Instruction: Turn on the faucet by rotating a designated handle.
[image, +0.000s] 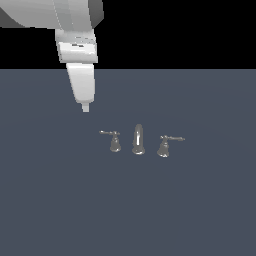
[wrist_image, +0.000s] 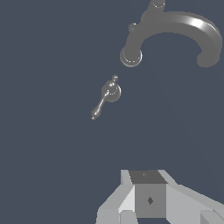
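Nearest the wrist camera we see the gripper (wrist_image: 151, 199), grey fingers at the frame edge, and we cannot tell whether its jaws are parted or together; in the exterior view its tip (image: 85, 107) hangs above the dark floor (image: 60, 200), touching nothing. We find the faucet (image: 138, 140) standing on that floor, curved spout (wrist_image: 175, 33) upright between two levers. We place the handle (image: 113, 139) at the exterior view's left of the spout, near the gripper but apart from it, also visible in the wrist view (wrist_image: 107, 98).
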